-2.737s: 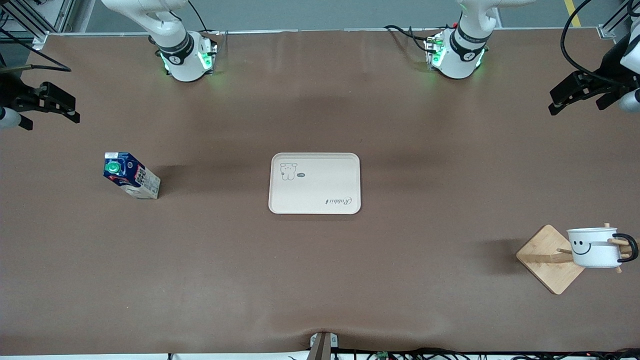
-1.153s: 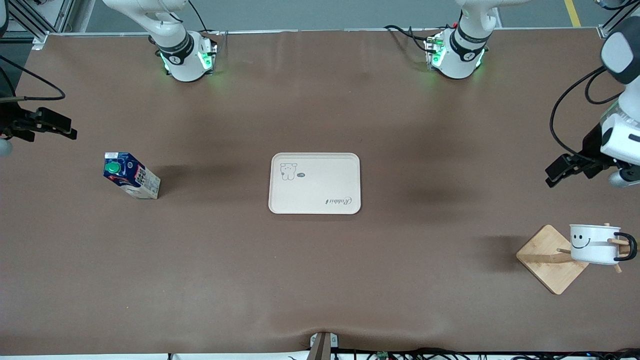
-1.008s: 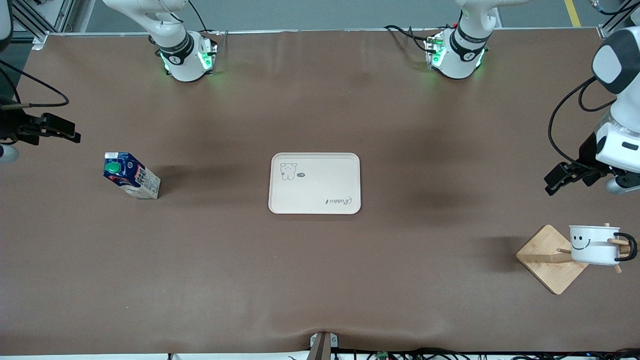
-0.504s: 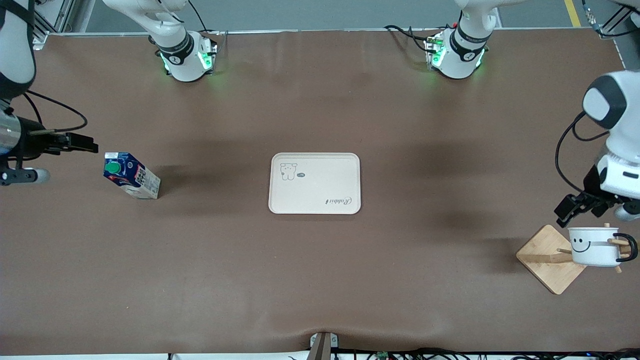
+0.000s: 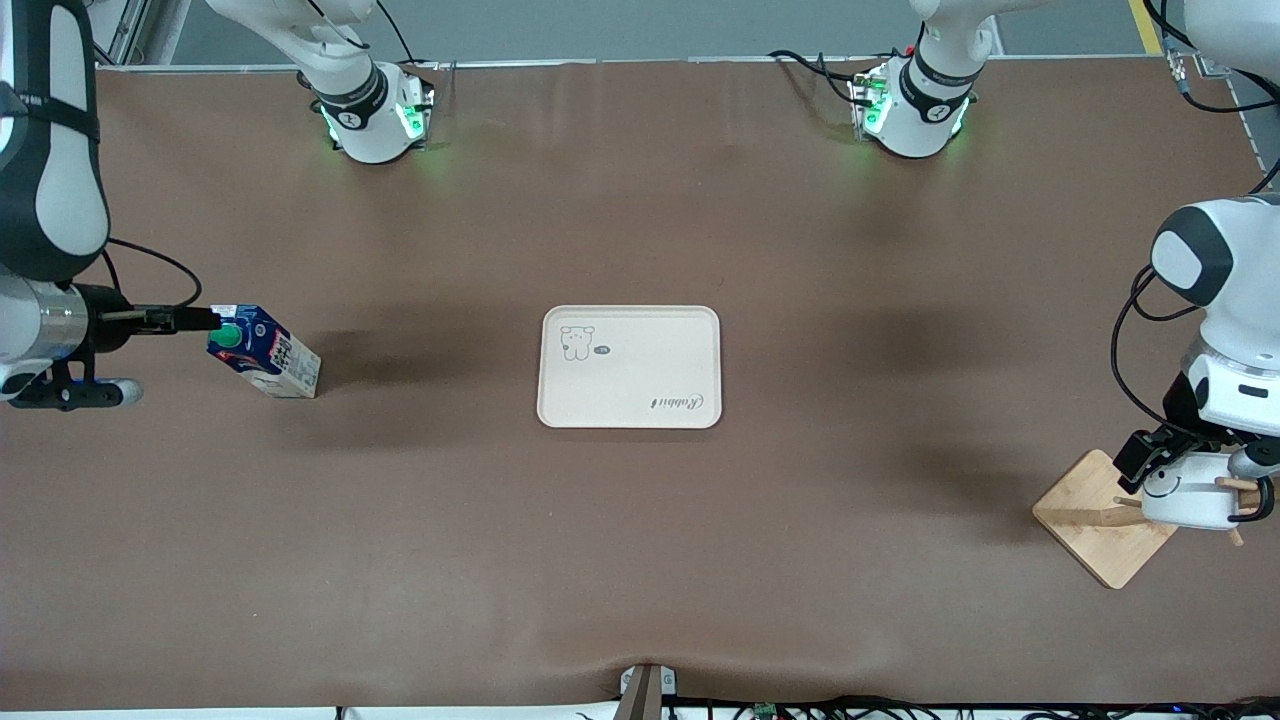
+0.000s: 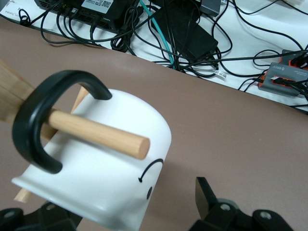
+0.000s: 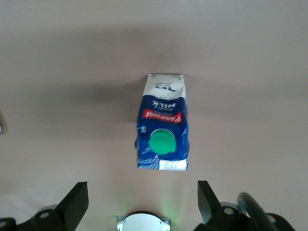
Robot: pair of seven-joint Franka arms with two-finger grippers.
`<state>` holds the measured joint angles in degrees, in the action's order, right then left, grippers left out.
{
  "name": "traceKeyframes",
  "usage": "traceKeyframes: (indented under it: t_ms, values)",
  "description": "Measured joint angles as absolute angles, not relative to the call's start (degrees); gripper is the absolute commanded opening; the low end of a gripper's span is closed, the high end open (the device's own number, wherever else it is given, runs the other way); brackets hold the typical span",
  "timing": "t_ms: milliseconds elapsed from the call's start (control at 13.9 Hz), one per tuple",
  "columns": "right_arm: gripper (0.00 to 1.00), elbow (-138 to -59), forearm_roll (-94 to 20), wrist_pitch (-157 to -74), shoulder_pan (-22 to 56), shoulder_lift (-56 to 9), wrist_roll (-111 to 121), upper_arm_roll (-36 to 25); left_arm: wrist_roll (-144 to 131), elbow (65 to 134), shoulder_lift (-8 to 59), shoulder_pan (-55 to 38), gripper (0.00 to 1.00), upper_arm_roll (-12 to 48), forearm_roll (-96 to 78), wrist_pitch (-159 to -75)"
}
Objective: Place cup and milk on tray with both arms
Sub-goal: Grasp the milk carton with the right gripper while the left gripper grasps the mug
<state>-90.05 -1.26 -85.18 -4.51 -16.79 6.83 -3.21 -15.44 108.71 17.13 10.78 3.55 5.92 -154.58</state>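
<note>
**Both arms closed in on mug and carton; tray still bare**

The small white enamel-looking mug with a black smiley face and black loop handle (image 5: 1190, 500) hung by that handle on a wooden peg of the square wooden rack (image 5: 1085, 535), at about four o'clock from the flat cream-beige rectangular tray (image 5: 630, 367). It looked light, rigid and smooth, so likely slippery; a pinch across the rim wall seemed safest, followed by sliding it off along the peg rather than straight up. The left gripper (image 6: 130, 216) sat over the mug with its jaws released and spread either side of the body, touching nothing that could be seen.

The small dark blue gable-top milk carton with a green cap (image 5: 262, 352) stood on the tabletop at nine o'clock from the tray. Cardboard walls dent, so a modest squeeze on the flat sides below the gable suited it. The right gripper (image 7: 139, 204) hovered over it, jaws wide and empty.

Half a second earlier both grippers were short of their targets; mug, carton and tray had not moved.
</note>
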Motion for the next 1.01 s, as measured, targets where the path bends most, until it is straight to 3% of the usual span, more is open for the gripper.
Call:
traceKeyframes:
  t_ms: [144,432,1008]
  values:
    - [1.00,-90.05,-2.15,-86.17,-6.04,-17.69,6.83,-3.23,-15.46,108.46,17.40,10.70,0.22,3.57,5.92,-154.58]
    - [1.00,-90.13,-2.75,-86.31,-6.36,-18.98,6.83,-2.96,-15.42,108.37,17.61,10.68,0.01,3.59,5.92,-154.58]
    - [1.00,-98.23,-2.09,-94.40,-5.69,-20.12,6.84,-2.53,-13.30,107.92,17.63,10.37,0.00,3.84,6.19,-154.74]
